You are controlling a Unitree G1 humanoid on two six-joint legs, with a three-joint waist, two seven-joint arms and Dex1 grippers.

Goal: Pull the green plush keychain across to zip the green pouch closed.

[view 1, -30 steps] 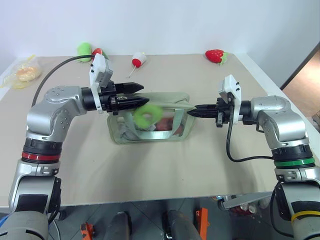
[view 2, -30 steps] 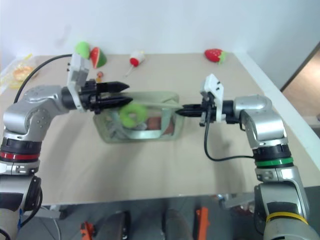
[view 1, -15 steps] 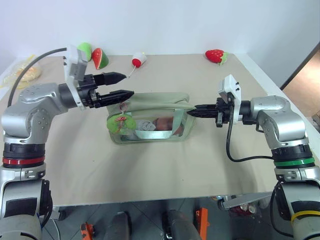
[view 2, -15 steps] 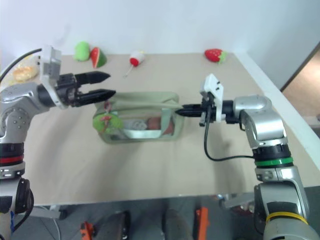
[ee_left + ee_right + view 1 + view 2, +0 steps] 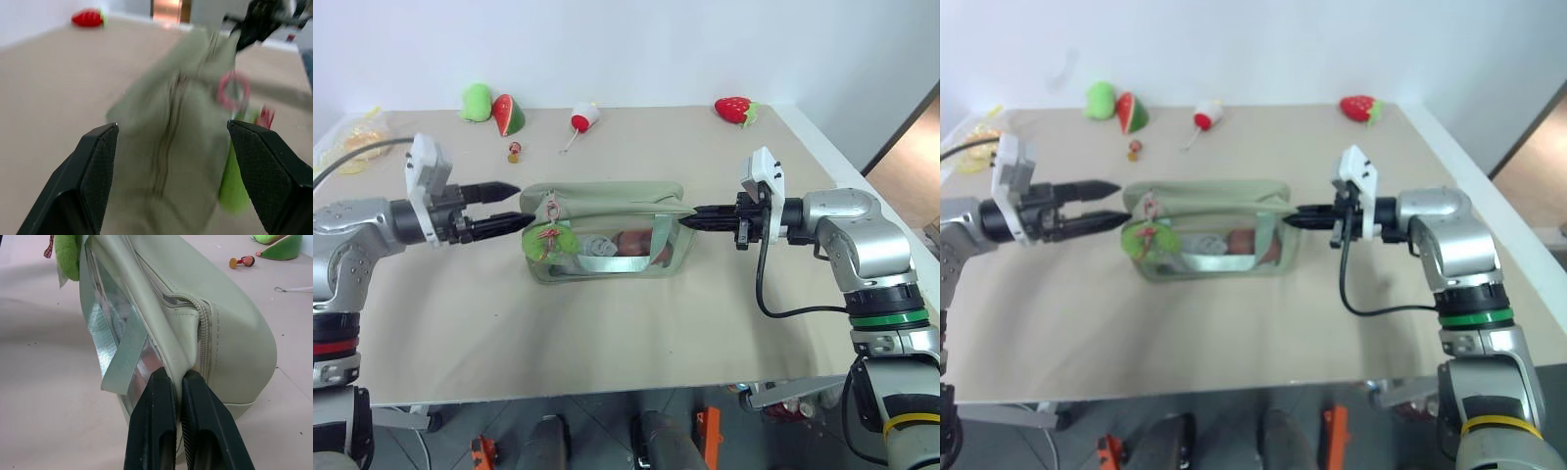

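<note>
The green pouch point(image 5: 607, 230) lies mid-table, its zipper running along the top. The green plush keychain point(image 5: 551, 240) hangs on a pink ring at the pouch's left end, free of any fingers. My left gripper point(image 5: 521, 206) hovers open just left of that end, pointing at it, with nothing between its fingers point(image 5: 93, 166). In the left wrist view the pouch point(image 5: 171, 122) and keychain point(image 5: 234, 181) sit ahead of them. My right gripper point(image 5: 691, 215) is shut on the pouch's right end; its fingers point(image 5: 151, 431) pinch the fabric below the zipper's end.
Along the table's back edge sit a green plush blob point(image 5: 475, 100), a watermelon slice toy point(image 5: 509, 115), a red-and-white toy point(image 5: 583, 117) and a strawberry toy point(image 5: 734, 109). A small red charm point(image 5: 515, 151) lies behind my left gripper. A yellow bag point(image 5: 352, 147) sits far left.
The keychain swung from over the pouch's middle to hang at its left end. My open left gripper drew away to the left and lower. The right gripper and pouch stayed put.
</note>
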